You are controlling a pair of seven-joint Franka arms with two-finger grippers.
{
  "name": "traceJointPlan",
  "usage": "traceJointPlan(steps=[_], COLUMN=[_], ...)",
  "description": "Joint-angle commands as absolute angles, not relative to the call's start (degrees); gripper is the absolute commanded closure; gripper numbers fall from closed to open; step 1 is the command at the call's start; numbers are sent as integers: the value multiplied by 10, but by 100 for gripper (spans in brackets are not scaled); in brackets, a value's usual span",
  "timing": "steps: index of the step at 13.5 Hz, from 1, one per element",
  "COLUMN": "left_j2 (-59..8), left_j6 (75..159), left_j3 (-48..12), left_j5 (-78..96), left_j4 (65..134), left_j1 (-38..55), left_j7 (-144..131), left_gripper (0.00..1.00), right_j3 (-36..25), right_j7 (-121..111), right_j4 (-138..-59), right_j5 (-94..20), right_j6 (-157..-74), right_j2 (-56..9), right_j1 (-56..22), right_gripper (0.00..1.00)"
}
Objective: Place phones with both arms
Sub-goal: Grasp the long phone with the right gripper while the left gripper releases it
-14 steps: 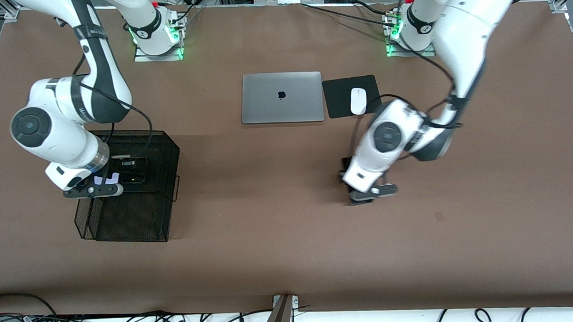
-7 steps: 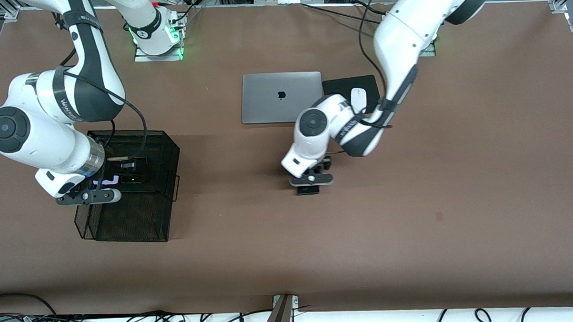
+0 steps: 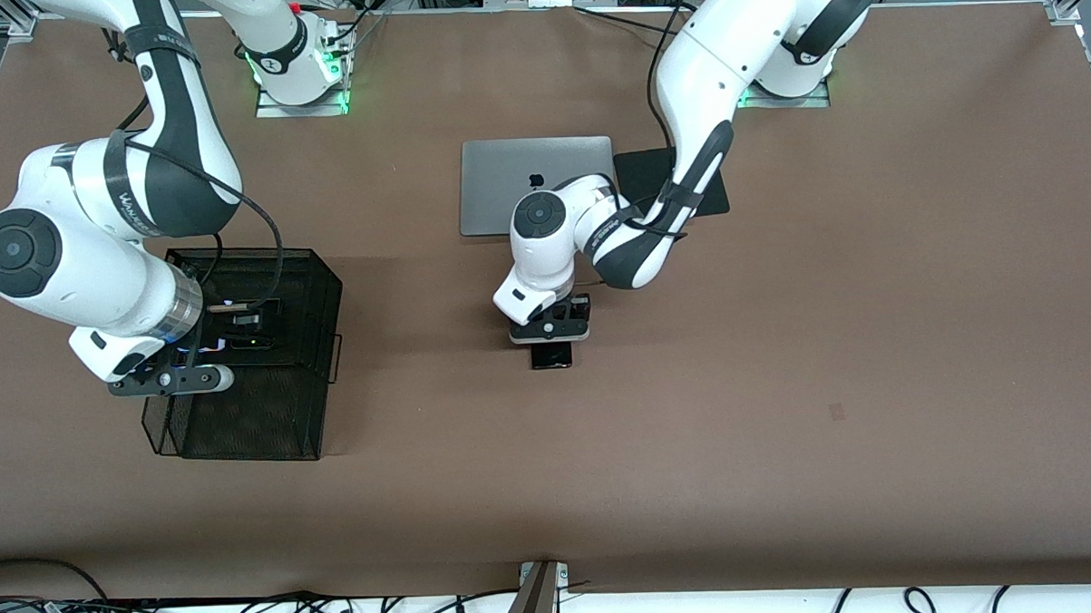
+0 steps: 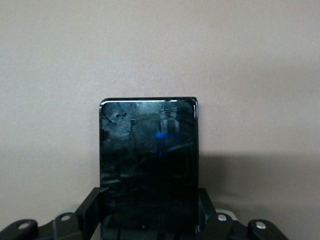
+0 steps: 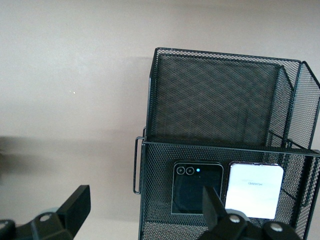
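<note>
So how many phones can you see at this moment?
3. The black squarish phone and the pale lilac-white phone lie side by side in the mesh basket, under the open right hand. The longer black phone is clamped in the left hand over the table.

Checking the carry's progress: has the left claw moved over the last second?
Yes. The left claw, shut on the black phone, has swung toward the right arm's end, now just nearer the camera than the laptop.

Two phones [image 5: 197, 187] lie side by side in basket [image 5: 215, 90].
</note>
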State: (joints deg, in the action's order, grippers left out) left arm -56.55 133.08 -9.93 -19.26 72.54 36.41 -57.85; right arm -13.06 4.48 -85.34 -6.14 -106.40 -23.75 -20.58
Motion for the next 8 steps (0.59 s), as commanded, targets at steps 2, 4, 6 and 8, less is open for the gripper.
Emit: traceJointPlan(steps=[2,4,6,8], left_j2=[-584,-574,-563,-545], left_j6=[1324,1304,1272,1216], left_j3=[-87,-89,-93,-97], left_j5=[-194,-184,-174,-157], left_j4=[671,670,658,643], left_j1=[373,364,352,329], left_j7=[-615,-614,-610,-599], left_gripper=[0,0,0,0], right_j3=[-131,-131,-130,-130], right_j7=[52,52,54,98], right_j4=[-838,-837,-838,-837], right_j5=[-82,-82,-82,-83], right_j6=[-1049,-1049,-1049,-1049], right_j2=[-243,-243,-243,-243], right_j1=[-206,-206,-207,-228], right_gripper=[1,1,1,1])
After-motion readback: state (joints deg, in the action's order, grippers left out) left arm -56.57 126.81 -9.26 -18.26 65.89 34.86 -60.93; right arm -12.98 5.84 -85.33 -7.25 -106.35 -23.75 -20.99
